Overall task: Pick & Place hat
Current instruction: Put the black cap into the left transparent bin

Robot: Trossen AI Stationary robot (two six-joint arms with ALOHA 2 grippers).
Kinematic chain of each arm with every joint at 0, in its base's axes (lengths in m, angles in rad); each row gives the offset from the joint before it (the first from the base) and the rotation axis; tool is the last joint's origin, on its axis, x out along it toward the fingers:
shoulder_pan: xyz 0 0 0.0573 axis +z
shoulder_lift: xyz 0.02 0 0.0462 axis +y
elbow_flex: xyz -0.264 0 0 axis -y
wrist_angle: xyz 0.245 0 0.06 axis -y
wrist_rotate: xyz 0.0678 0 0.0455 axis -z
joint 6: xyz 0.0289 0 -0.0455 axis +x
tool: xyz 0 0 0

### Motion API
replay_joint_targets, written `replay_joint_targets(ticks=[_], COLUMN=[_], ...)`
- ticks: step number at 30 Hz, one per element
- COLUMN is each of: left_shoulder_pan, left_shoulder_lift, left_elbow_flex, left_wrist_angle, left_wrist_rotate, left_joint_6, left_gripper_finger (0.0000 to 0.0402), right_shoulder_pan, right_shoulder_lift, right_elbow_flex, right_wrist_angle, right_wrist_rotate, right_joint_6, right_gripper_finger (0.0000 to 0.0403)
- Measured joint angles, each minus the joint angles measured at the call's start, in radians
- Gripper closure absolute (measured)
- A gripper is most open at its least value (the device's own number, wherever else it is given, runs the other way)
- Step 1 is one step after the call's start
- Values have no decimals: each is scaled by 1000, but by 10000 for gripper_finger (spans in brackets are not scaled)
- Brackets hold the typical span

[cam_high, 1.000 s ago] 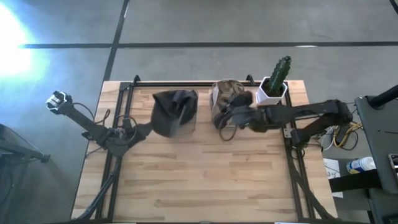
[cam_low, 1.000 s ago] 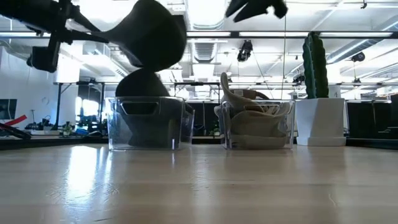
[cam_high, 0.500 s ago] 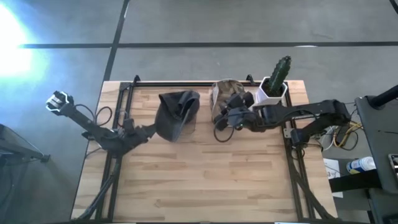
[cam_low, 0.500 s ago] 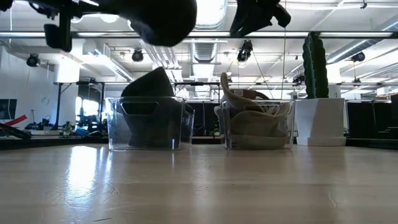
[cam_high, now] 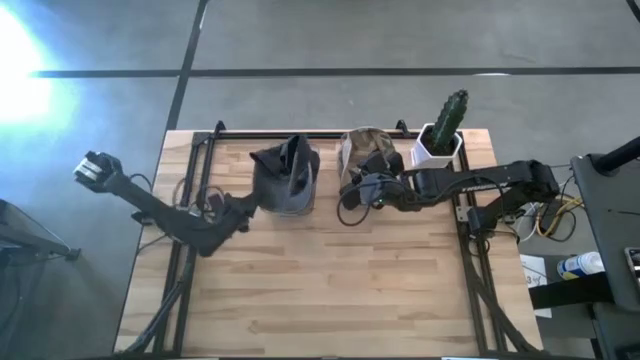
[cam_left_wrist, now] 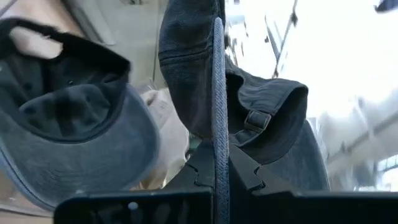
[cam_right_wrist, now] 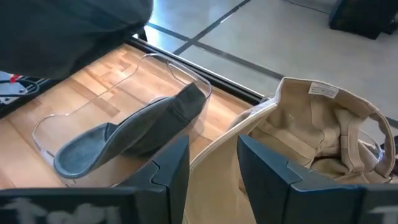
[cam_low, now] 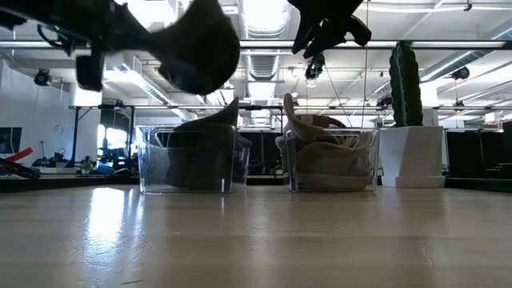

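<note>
Nearest the low camera, only bare wooden bench (cam_low: 256, 240).

Farther back, two clear bins side by side near the far edge. In the left bin (cam_low: 189, 158), a dark hat (cam_high: 292, 190), brim poking above the rim. In the right bin (cam_low: 330, 160), tan hats (cam_right_wrist: 317, 134) piled loosely, one brim standing upright.

Above the left bin, held clear of it, a second dark cap (cam_low: 200, 48), pinched by its brim edge in the left hand (cam_left_wrist: 219, 165), fingers (cam_left_wrist: 200, 169) clamped tight on either side of the fabric. From overhead, left hand (cam_high: 243, 206) just beside the bin's near-left corner, arm running back toward the bench's left edge.

Over the right bin's left side, the right hand (cam_high: 362, 190), fingers (cam_right_wrist: 171, 165) apart, nothing between them; tan fabric directly beyond the gap in the right wrist view. Same hand (cam_low: 328, 20) high above the tan hats in the low view.

To the right of the bins, a cactus (cam_low: 404, 76) in a white pot (cam_low: 413, 156) at the bench's far right corner.

Beyond the bench, grey floor (cam_high: 330, 40) with dark lines.
</note>
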Motion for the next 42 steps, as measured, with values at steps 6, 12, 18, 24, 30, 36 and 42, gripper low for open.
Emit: replay_joint_targets(ticks=[6, 12, 18, 24, 30, 36, 42], left_shoulder_pan=[98, 121, 123, 137, 141, 132, 88], left_shoulder_lift=[159, 282, 359, 391, 401, 352, 250], left_elbow_flex=[0, 0, 0, 0, 2, 2, 2], left_wrist_angle=[-2, -3, -7, -7, -56, -139, -146], left_wrist_rotate=[26, 89, 91, 140, 184, 206, 328], left_joint_6=[-309, -596, -734, -752, -726, -707, -387], left_gripper_finger=[394, 394, 388, 352, 312, 270, 260], right_shoulder_pan=[-14, -13, -13, -24, -65, -76, -77], right_shoulder_lift=[1, 1, 1, 1, 32, 62, 104], right_elbow_flex=[0, 0, 0, 0, 1, 1, 1], right_wrist_angle=[-2, -3, -3, 34, 189, 201, 266], right_wrist_rotate=[-14, -27, -27, -101, -310, -373, -435], right_joint_6=[48, 52, 52, 29, -28, -23, -22], right_gripper_finger=[271, 271, 271, 271, 271, 271, 271])
